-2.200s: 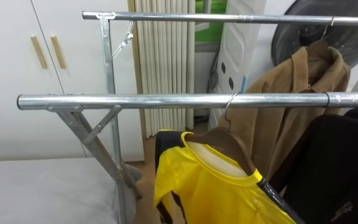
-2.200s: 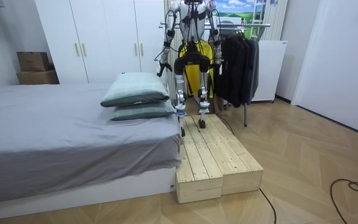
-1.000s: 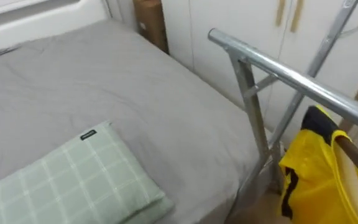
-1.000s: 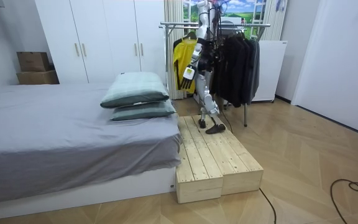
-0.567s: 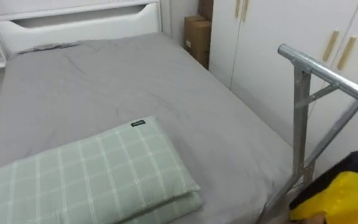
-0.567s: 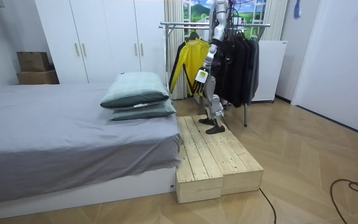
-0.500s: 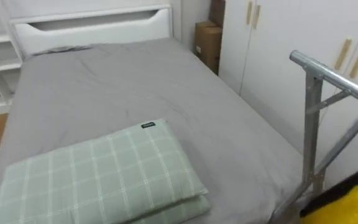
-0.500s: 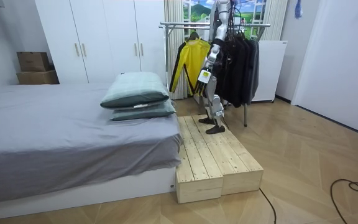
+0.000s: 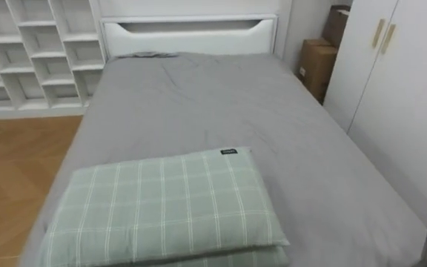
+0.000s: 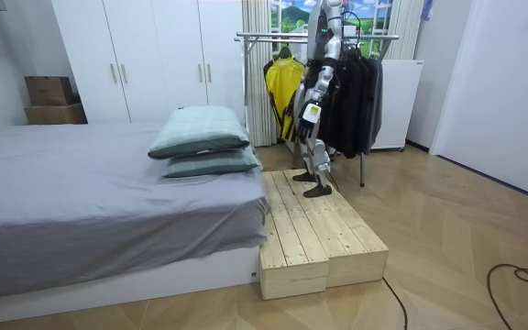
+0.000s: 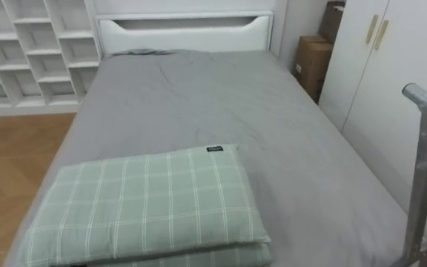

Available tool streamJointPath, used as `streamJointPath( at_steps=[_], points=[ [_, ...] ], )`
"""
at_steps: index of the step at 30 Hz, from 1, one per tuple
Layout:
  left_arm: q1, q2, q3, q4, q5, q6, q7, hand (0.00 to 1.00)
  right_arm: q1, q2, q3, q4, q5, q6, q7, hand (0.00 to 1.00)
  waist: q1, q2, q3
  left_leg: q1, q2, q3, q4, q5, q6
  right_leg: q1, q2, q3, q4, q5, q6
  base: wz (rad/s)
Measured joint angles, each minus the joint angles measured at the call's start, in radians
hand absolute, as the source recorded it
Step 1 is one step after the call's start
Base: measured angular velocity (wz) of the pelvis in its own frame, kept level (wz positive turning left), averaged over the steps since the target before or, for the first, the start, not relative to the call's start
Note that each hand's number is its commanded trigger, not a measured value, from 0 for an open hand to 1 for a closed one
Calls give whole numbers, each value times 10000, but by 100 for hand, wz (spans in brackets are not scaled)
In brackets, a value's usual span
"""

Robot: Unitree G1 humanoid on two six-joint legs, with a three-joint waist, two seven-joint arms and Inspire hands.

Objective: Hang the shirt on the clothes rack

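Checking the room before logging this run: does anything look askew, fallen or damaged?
Nothing stands out. The yellow jacket hangs on the rack beside dark clothes; two pillows lie stacked on the bed.

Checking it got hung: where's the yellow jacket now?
In the room view, the yellow jacket hangs on the clothes rack toward the view's left end, beside the robot and dark clothes.

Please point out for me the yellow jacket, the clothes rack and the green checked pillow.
yellow jacket (image 10: 280,87), room view, on its chest part.
clothes rack (image 11: 423,99), right eye view, on the end of its metal rail.
green checked pillow (image 9: 161,204), left eye view, on the middle of its top face.
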Motion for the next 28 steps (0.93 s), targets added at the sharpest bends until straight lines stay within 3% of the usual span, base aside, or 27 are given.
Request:
streamJointPath(
  at_steps=[4, 8, 14, 18, 28],
  points=[
    [-91, 90, 200, 12, -12, -107, 0, 0, 43, -10, 134, 234, -30, -159, 149, 0, 72, -213, 29, -292, 40, -278, 362, -148, -155, 1, 151, -12, 13, -224, -125, 20],
    [-47, 53, 369, -7, -15, -122, -1, 0, 199, -34, -33, 348, -47, -198, 246, 0, 89, -249, 35, -372, 82, -405, 417, -132, -258, 3, 200, -135, 13, -374, -211, 11],
    [-36, 27, 444, -1, -13, -121, 2, 0, 401, -36, -44, 347, 60, -202, 548, 0, 100, -262, 12, -292, 59, -414, 83, 15, -368, -50, 205, -139, -9, -478, -257, 1],
    [-23, 23, 352, 42, -256, -119, 2, 0, 357, -47, -35, 422, 111, -202, 694, 0, 109, -173, -51, -281, 38, -447, 32, 35, -367, -56, 195, -154, -7, -479, -260, 0],
    [21, 27, 80, 52, -672, -125, 4, 0, 141, -106, -9, 550, -247, -194, 757, 0, 294, -146, -35, -143, -8, -540, -182, 42, -359, 2, 183, -187, -7, -458, -266, 3]
  ],
)
